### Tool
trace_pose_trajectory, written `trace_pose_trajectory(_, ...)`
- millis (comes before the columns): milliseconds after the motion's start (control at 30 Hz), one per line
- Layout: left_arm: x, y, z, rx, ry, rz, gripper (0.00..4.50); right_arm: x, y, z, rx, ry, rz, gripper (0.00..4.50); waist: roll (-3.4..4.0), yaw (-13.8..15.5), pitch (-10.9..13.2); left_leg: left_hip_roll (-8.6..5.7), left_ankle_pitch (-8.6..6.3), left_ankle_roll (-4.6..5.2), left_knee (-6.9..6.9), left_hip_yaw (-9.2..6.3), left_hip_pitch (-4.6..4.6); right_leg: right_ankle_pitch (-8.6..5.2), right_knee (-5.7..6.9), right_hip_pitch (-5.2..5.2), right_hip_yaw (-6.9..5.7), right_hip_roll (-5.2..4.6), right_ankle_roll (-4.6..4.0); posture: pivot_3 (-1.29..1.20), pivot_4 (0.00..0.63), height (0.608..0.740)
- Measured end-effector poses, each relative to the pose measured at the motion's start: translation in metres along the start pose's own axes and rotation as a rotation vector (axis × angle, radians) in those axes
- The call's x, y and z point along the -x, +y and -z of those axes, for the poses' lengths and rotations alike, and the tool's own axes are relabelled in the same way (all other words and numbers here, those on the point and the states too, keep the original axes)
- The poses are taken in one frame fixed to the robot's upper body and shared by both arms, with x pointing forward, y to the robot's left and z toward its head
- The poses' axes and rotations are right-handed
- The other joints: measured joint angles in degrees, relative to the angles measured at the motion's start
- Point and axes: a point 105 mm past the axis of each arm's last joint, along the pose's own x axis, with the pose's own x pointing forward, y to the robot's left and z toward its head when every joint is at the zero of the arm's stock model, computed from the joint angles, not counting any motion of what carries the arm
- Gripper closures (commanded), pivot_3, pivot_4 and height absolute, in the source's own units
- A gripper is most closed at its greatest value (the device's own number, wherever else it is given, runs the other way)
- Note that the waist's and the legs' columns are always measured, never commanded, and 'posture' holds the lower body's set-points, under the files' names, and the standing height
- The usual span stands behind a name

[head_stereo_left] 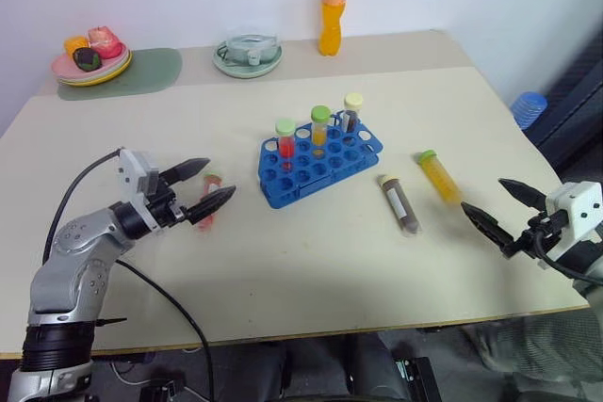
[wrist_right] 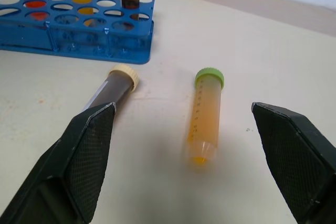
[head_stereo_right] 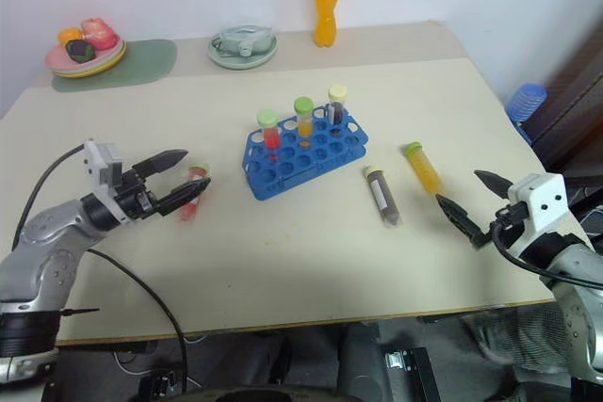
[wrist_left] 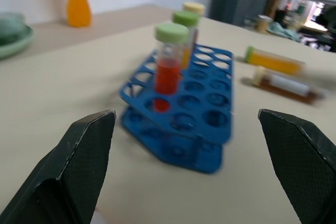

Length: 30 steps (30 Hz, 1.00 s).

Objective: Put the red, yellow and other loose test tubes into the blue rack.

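Observation:
The blue rack (head_stereo_left: 320,162) stands mid-table holding three upright tubes: red (head_stereo_left: 285,138), yellow (head_stereo_left: 320,124) and dark (head_stereo_left: 352,110). A loose red tube (head_stereo_right: 189,210) lies left of the rack, partly hidden behind my open left gripper (head_stereo_left: 219,179), which hovers over it. To the right of the rack lie a brown tube (head_stereo_left: 399,204) and a yellow tube (head_stereo_left: 439,177) with a green cap. My right gripper (head_stereo_left: 482,194) is open just right of the yellow tube (wrist_right: 206,116), holding nothing. In the right wrist view the brown tube (wrist_right: 113,90) lies beside the yellow one.
An orange drink bottle (head_stereo_left: 332,7), a green saucer with a cup (head_stereo_left: 248,54) and a plate of toy food (head_stereo_left: 91,58) on a green mat (head_stereo_left: 151,71) line the far edge. A blue object (head_stereo_left: 529,108) sits off the table's right side.

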Motion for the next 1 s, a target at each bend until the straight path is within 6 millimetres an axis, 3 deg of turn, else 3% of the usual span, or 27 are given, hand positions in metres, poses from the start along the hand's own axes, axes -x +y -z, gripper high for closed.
trace_pose_trajectory(567,-0.011,-0.01,-0.006,-0.02,-0.031,0.098,0.04,-0.029,0.018,-0.032,-0.01,-0.014,-0.046,0.23,0.0,0.0,0.0,0.0,0.0,0.0,0.0,0.0,-0.04,0.0,-0.03,-0.02,-0.01,-0.01,0.0,0.0,0.15,0.74)
trace_pose_trajectory(700,-0.018,-0.018,-0.006,-0.047,-0.022,0.157,0.04,-0.041,0.015,-0.039,-0.021,0.086,-0.002,0.23,0.0,0.0,0.0,0.01,0.0,0.0,0.0,-0.02,-0.07,0.0,-0.03,-0.04,-0.02,-0.02,-0.01,0.0,0.15,0.74)
trace_pose_trajectory(1000,-0.031,-0.036,0.001,-0.135,0.023,0.285,0.04,-0.073,0.033,-0.037,-0.291,0.434,-0.061,0.23,-0.01,0.0,0.0,0.02,0.0,0.01,0.0,-0.03,-0.17,0.0,-0.11,-0.08,-0.03,-0.04,-0.01,0.0,0.15,0.74)
